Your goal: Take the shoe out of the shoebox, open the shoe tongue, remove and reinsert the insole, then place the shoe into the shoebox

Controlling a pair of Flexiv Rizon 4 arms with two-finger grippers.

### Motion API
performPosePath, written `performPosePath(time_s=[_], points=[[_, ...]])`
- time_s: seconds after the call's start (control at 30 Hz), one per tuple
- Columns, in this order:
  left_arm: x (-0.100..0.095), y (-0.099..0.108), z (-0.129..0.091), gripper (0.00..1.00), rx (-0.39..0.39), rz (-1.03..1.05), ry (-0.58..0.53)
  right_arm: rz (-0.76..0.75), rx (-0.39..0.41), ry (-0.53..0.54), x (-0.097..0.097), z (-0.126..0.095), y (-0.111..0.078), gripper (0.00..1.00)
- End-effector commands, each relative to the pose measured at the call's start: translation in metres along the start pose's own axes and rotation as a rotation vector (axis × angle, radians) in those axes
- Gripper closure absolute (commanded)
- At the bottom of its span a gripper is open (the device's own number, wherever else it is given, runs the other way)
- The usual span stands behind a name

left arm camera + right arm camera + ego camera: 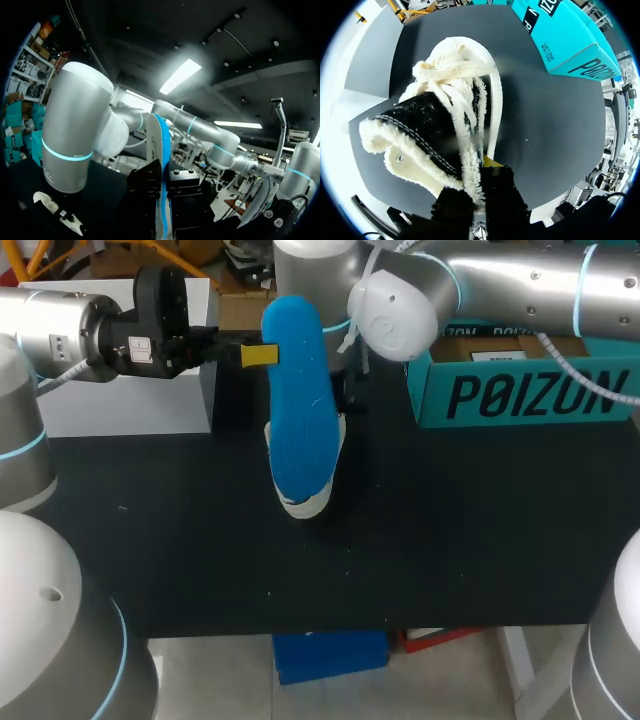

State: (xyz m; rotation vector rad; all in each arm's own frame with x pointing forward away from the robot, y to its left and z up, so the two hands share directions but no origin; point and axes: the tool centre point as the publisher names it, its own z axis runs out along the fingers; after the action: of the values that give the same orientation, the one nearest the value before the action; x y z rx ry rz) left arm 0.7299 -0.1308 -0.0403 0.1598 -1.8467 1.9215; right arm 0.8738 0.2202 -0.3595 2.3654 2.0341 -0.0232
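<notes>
Your left gripper [258, 355] comes in from the left and holds the blue insole [298, 410] up in the air; in the left wrist view the insole stands edge-on between the two black fingers, which press on it from both sides, so that grip is closed on it. The insole hangs lengthways over the shoe [305, 502] and hides most of it from above. You see only the cream toe poking out beneath its lower end, on the dark table [480, 540].

Your right gripper [477, 175] is at the shoe's far end. From its wrist you look down on the black upper, the cream fleece collar and the thick fluffy laces. A fleecy cream strip of the shoe runs down between the two fingers, and they are closed on it, with one yellow tip showing just beside the strip.

The teal shoebox [520, 395] sits at the table's far right, well apart from the shoe and behind your right arm
</notes>
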Motion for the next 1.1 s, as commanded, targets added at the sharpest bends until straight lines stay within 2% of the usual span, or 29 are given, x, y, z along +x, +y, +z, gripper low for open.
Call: performPosePath(time_s=[0.03, 0.33, 0.4, 0.43, 0.93, 1.03, 1.1], points=[[0.0, 0.001, 0.001, 1.0, 0.001, 0.001, -0.002, -0.032, 0.005, 0.01, 0.003, 0.007, 0.001, 1.0], [0.0, 0.001, 0.001, 1.0, 0.001, 0.001, -0.002, -0.085, 0.02, 0.006, 0.005, 0.027, 0.003, 1.0], [0.0, 0.001, 0.001, 1.0, 0.001, 0.001, -0.002, -0.112, 0.013, 0.003, 0.005, 0.03, 0.003, 0.27], [0.0, 0.001, 0.001, 1.0, 0.001, 0.001, -0.002, -0.108, 0.014, 0.004, 0.004, 0.031, 0.003, 0.0], [0.0, 0.001, 0.001, 1.0, 0.001, 0.001, -0.002, -0.095, 0.0, 0.008, -0.018, 0.016, 0.003, 0.0], [0.0, 0.001, 0.001, 1.0, 0.001, 0.001, -0.002, -0.076, 0.004, 0.04, -0.023, 0.009, 0.003, 0.0], [0.0, 0.001, 0.001, 1.0, 0.001, 0.001, -0.002, -0.07, 0.019, 0.115, -0.026, 0.004, 0.002, 0.0]])
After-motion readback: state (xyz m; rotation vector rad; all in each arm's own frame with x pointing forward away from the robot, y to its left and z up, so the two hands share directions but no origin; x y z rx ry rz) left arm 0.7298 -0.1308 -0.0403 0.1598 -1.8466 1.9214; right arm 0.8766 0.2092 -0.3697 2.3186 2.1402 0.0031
